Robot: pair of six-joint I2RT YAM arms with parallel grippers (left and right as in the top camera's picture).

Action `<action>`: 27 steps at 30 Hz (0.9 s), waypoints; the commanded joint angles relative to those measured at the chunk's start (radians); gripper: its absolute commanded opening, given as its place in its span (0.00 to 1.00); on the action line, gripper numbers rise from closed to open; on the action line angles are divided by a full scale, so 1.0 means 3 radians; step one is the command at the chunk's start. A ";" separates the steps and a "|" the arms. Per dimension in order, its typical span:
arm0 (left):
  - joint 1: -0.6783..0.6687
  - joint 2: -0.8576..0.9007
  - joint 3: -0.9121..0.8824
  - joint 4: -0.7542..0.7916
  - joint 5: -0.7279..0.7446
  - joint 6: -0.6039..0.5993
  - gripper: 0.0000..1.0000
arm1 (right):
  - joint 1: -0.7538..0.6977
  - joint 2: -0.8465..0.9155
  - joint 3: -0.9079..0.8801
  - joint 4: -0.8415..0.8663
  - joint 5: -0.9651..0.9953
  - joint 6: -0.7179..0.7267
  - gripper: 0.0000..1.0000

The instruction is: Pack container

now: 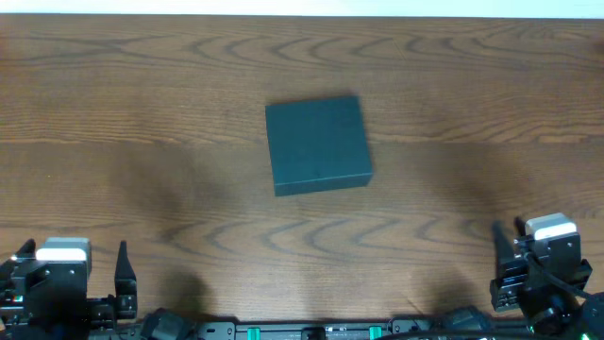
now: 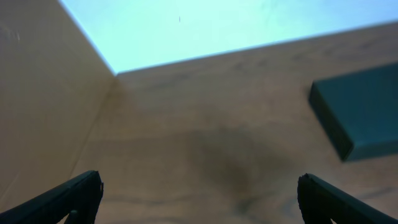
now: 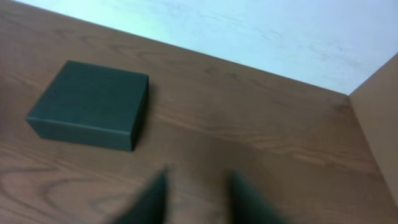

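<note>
The container (image 1: 316, 144) is a dark teal-black square box. It lies closed and flat on the wooden table, near the middle. It also shows at the right edge of the left wrist view (image 2: 364, 109) and at the upper left of the right wrist view (image 3: 93, 102). My left gripper (image 1: 71, 269) is at the table's front left, with its fingers (image 2: 199, 180) wide open and empty. My right gripper (image 1: 507, 250) is at the front right, and its blurred fingers (image 3: 198, 180) stand apart with nothing between them. Both grippers are far from the box.
The wooden table (image 1: 142, 113) has a pale wall behind its far edge (image 3: 249, 37). Brown side panels stand at the left of the left wrist view (image 2: 37, 93) and at the right of the right wrist view (image 3: 379, 130).
</note>
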 commanded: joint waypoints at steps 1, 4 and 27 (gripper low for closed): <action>-0.0005 0.0010 0.0000 -0.0131 -0.0097 -0.0028 0.98 | -0.0009 -0.0001 -0.0009 0.0005 0.0045 -0.0037 0.99; -0.0005 0.0010 0.0000 -0.0201 -0.0097 -0.0028 0.98 | -0.0009 -0.0001 -0.0009 0.0013 0.0046 -0.0036 0.99; -0.0005 0.0010 0.0000 -0.0211 -0.0097 -0.0028 0.98 | -0.0009 -0.0001 -0.0009 -0.0626 0.0042 -0.0034 0.99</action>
